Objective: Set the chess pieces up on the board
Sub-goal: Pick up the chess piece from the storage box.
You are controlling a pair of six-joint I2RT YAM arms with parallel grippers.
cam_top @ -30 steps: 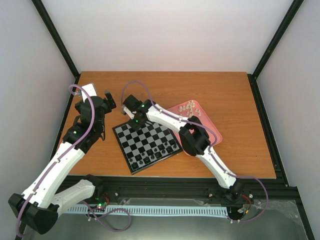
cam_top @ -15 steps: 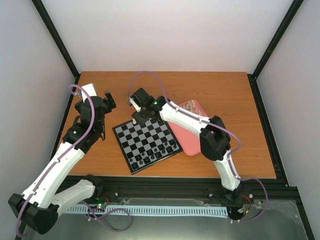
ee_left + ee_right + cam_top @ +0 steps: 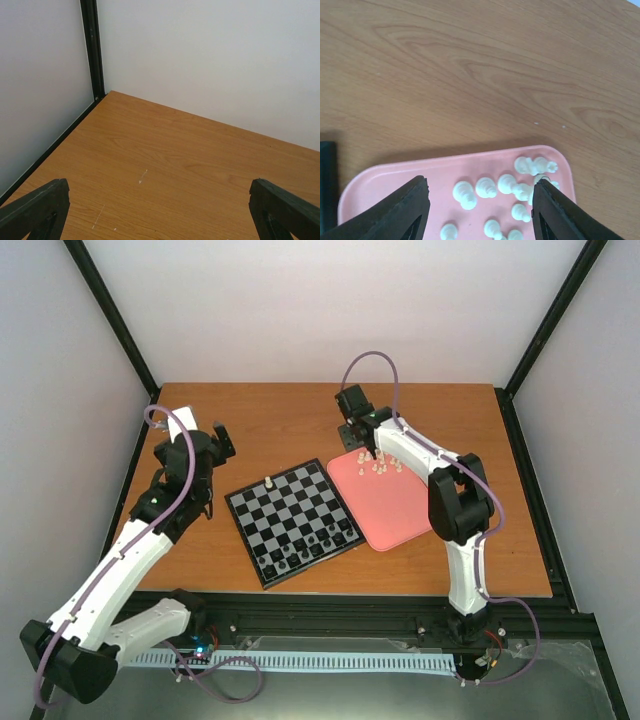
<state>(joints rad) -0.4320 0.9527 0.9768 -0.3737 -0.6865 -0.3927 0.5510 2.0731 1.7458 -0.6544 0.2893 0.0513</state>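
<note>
Fingers spread wide and empty, the right gripper (image 3: 481, 189) hovered over the chess pieces (image 3: 383, 466) clustered at the far end of the pink tray (image 3: 395, 510), seemingly to straddle one for the board (image 3: 300, 530) just beside it, while the left gripper (image 3: 159, 187) sat open off to the side.

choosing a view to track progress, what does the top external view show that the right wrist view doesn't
Only top external: the board, one white piece in its far row, dark pieces along its near side, the left arm. Only right wrist: each tray piece's outline, between the fingers of the open right tool. Both: the pink tray, its cluster of white pieces, the table.
</note>
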